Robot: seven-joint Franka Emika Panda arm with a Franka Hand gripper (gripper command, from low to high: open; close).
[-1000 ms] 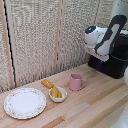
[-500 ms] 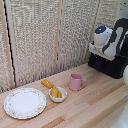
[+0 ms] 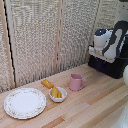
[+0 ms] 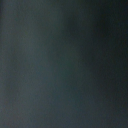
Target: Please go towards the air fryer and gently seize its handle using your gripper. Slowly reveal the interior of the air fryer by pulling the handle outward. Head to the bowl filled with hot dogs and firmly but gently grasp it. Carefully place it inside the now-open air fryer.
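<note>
The gripper sat pressed close against the air fryer at the far right of the exterior view, presumably reaching for its handle; whether it had clenched I cannot tell. The bowl of hot dogs waited untouched between plate and mug.

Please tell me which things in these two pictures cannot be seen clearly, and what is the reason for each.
- Tool: hidden in the exterior view behind the white arm; open or shut cannot be seen.
- Handle: not visible; the arm covers the air fryer front.
- Air fryer: cut off by the exterior view's right edge.
- Wrist view: only a dark blur.
- Hot dogs in the bowl: too small to count.
</note>
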